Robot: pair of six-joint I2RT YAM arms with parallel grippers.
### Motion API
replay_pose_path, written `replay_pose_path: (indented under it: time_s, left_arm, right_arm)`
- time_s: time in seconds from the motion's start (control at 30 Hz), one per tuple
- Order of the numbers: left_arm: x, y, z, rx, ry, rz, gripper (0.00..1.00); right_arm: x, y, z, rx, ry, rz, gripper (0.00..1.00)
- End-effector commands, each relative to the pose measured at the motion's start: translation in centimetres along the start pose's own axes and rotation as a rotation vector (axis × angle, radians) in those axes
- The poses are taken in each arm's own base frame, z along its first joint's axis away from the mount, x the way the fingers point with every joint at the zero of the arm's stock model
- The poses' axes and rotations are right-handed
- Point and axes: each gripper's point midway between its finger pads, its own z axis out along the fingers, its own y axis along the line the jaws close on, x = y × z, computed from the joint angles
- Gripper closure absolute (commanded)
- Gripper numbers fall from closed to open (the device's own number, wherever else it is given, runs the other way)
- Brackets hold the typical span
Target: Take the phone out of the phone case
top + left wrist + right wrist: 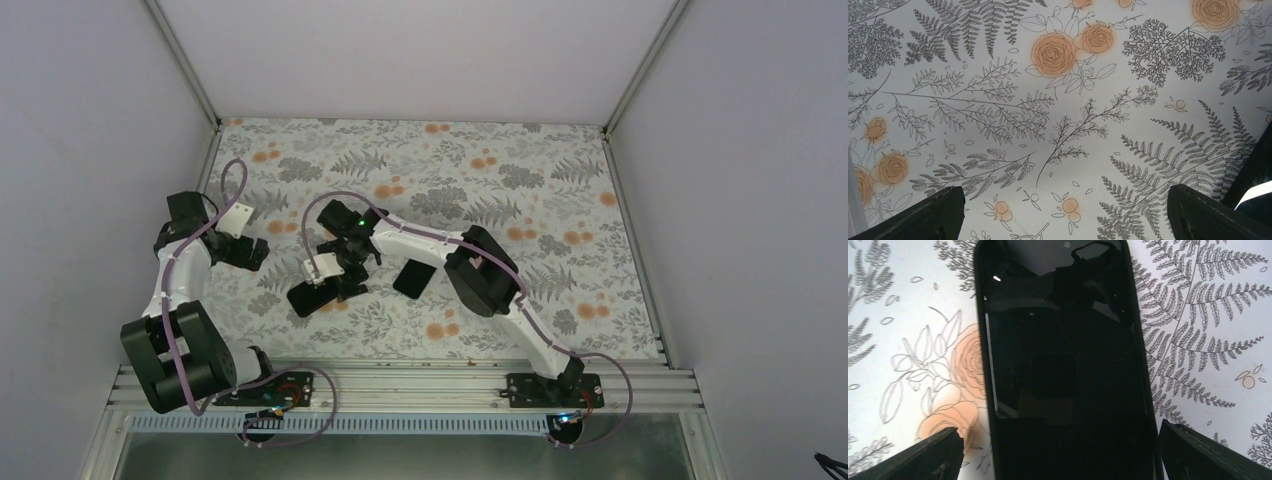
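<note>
Right gripper (1064,452): stands wide open, straddling black phone (1063,340). Left gripper (1063,212): open above floral cloth (998,125). From top only: second black slab (415,277), right of phone.

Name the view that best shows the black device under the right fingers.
Right wrist view: the black device fills the frame, glossy face and raised rim clear, between the open right fingers. Top external shows only a small dark shape partly under the arm. Left wrist does not clearly show it.

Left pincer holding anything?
No: the left pincer is wide open, with only the floral tablecloth showing in its gap.
</note>
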Motion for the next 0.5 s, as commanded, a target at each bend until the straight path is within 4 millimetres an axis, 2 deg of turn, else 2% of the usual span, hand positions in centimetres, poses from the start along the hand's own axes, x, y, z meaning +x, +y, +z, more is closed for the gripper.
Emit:
replay_pose_path:
  time_s: [0.0,0.17,0.47]
  left_arm:
    - [-0.2,0.2,-0.1,-0.003,-0.038,-0.01,0.0]
    - [0.1,0.6,-0.4,-0.003,-0.048,-0.019,0.0]
    - [1.0,0.5,-0.2,0.028,-0.047,-0.025,0.0]
  right_arm:
    - [-0.6,-1.4,0.5,0.04,-0.011,-0.004,0.0]
    - [-0.8,-2.0,0.8,0.059,-0.023,-0.019,0.0]
    - [0.2,-1.1,2.0,0.003,0.0,-0.021,0.0]
